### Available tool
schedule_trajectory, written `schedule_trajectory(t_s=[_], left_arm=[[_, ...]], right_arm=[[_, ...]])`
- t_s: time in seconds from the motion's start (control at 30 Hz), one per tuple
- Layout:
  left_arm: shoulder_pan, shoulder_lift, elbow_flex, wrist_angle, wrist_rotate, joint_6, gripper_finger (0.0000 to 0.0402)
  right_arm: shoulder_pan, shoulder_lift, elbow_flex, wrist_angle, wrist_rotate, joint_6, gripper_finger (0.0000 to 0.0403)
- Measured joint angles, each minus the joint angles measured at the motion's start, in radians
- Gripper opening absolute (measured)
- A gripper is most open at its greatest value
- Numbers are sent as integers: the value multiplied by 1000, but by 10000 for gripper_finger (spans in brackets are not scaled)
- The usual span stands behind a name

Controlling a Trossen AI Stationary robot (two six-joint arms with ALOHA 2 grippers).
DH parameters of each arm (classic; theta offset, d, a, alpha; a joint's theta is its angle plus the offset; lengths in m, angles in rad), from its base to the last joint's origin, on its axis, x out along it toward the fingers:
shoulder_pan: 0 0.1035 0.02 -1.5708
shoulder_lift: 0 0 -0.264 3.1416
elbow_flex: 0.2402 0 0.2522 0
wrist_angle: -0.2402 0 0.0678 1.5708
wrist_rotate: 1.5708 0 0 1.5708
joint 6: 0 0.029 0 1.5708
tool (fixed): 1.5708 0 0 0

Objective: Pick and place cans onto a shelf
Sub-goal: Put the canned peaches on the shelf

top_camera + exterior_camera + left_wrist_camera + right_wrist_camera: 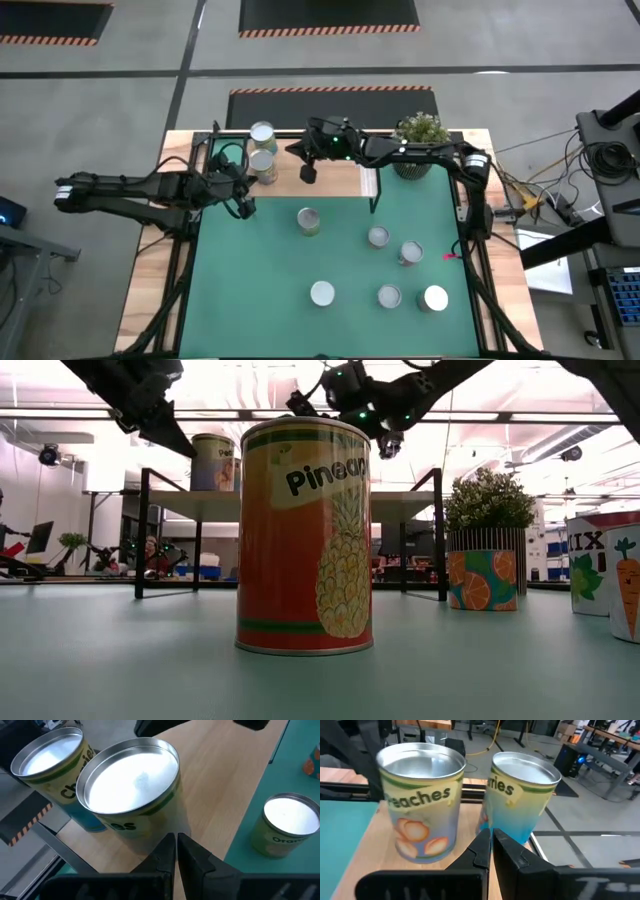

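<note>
Two cans, a peaches can [263,163] [420,795] and a cherries can [262,133] [522,790], stand upright on the left end of the light-wood shelf [340,180]. Several more cans stand on the green mat, among them a pineapple can [305,535] [309,220]. My right gripper [308,174] [490,845] hovers shut over the shelf, just right of the two cans and pointing at the gap between them. My left gripper [246,207] [175,849] is shut, raised near the shelf's near left corner, facing the peaches can [132,785].
A potted plant [420,133] stands at the shelf's right end, under my right arm. Loose cans [378,237] [410,252] [322,293] [389,297] [435,298] dot the mat's middle and near right. The middle of the shelf board [225,785] is bare.
</note>
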Motion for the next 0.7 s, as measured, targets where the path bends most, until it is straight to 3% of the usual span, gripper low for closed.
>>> schedule_trajectory(t_s=[0.47, 0.7], left_arm=[[0, 0, 0, -1, -2, -2, 0], [0, 0, 0, -1, -2, -3, 0]], right_arm=[[3, 115, 116, 5, -72, 10, 9], [19, 106, 126, -22, -114, -7, 9]])
